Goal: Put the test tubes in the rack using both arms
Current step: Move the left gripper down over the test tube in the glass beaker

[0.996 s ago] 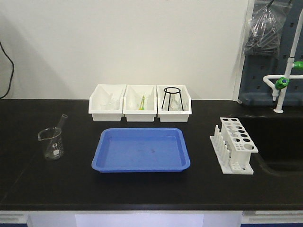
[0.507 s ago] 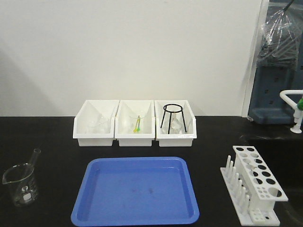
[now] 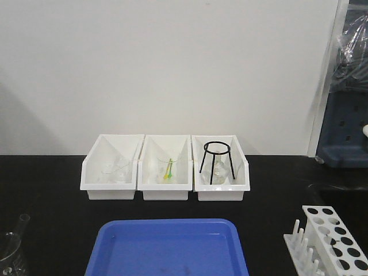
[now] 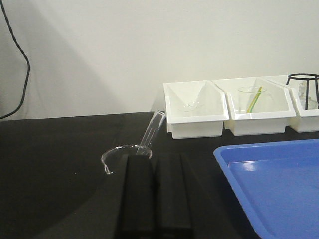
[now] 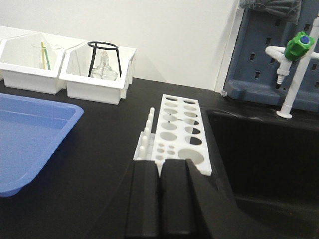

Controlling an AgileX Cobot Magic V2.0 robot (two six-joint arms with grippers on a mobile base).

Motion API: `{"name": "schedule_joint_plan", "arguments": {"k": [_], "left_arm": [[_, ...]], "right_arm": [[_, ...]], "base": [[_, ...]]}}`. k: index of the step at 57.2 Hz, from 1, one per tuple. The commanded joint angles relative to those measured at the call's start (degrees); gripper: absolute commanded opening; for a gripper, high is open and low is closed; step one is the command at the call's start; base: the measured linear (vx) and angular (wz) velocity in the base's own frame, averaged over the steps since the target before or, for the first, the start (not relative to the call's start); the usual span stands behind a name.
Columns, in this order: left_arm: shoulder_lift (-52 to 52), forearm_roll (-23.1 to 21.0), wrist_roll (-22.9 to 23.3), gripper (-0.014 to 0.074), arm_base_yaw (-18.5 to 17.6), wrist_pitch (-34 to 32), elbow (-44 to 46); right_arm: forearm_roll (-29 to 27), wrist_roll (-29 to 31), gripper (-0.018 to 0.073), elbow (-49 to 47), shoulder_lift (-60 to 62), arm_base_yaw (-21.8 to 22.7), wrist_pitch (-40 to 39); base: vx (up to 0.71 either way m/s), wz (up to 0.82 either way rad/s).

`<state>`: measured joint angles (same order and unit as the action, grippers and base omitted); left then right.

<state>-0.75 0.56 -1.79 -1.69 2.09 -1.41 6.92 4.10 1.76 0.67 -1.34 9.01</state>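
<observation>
One clear test tube (image 4: 152, 130) leans in a glass beaker (image 4: 115, 153) on the black counter; both also show at the bottom left of the front view, the tube (image 3: 22, 221) in the beaker (image 3: 8, 253). My left gripper (image 4: 155, 158) is shut and empty, just on the near side of the beaker. The white rack (image 5: 180, 130) with round holes and side pegs stands empty in front of my right gripper (image 5: 159, 163), which is shut and empty. The rack also shows at the bottom right of the front view (image 3: 336, 241). Neither arm shows in the front view.
Three white bins (image 3: 165, 190) stand at the back holding glassware, a green-yellow stick and a black wire stand (image 3: 217, 161). A blue tray (image 3: 167, 250) lies in the middle. A black sink (image 5: 264, 149) and a green-capped tap (image 5: 298, 47) are right of the rack.
The front view has moved closer to the wall. The bins, tray, beaker and rack have slid down the frame, with beaker and rack now cut off at the bottom edge.
</observation>
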Motion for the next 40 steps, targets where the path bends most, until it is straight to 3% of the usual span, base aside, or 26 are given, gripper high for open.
{"name": "schedule_joint_plan", "arguments": {"k": [1,40], "left_arm": [[0.52,-0.56,0.44,-0.0004,0.16,-4.73,1.75],[0.52,-0.56,0.44,-0.0004,0.16,-4.73,1.75]], "right_arm": [[0.05,0.41,-0.0008,0.79,0.55,0.15,-4.75],[0.05,0.41,-0.0008,0.79,0.55,0.15,-4.6]], "base": [[0.15,0.01],[0.09,0.0]]}}
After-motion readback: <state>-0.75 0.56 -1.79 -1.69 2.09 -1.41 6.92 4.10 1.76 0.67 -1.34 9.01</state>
